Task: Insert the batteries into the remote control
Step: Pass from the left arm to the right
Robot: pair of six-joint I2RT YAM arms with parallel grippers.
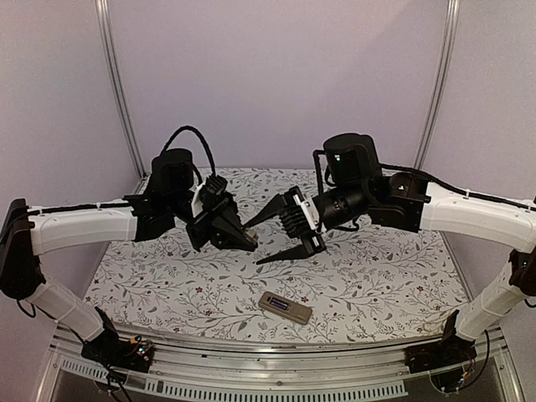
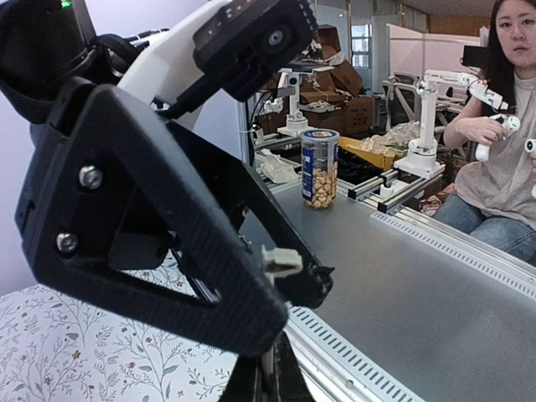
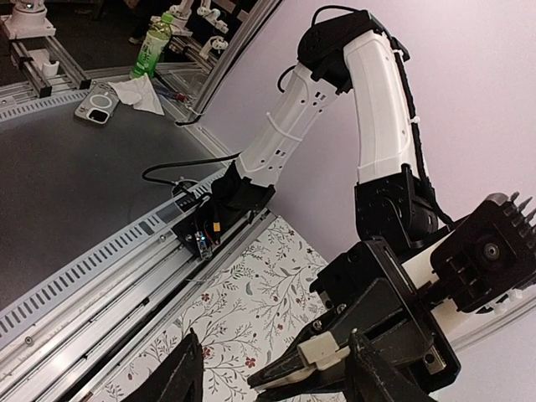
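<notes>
In the top view, the remote control point(image 1: 285, 307) lies on the surface point(image 1: 167, 276) near the front edge. It sits toward the bases from both grippers, and its long axis runs roughly left to right. The left gripper point(image 1: 249, 241) is clenched and the right gripper point(image 1: 266, 239) is spread wide. They hang tip to tip above the surface, with the right slightly nearer the remote.

The left wrist view shows its own fingers point(image 2: 264, 378) pressed together, and a small pale piece is visibly held. It does not show the remote.

The right wrist view confirms its fingers point(image 3: 186, 373) are apart.

We see 1 battery in the remote in the top view.

Remote control point(image 1: 285, 307) on table point(image 1: 394, 276), centre, nr front edge; L arm point(image 1: 84, 224) behind-left, R arm point(image 1: 469, 213) behind-right, above table.
</notes>
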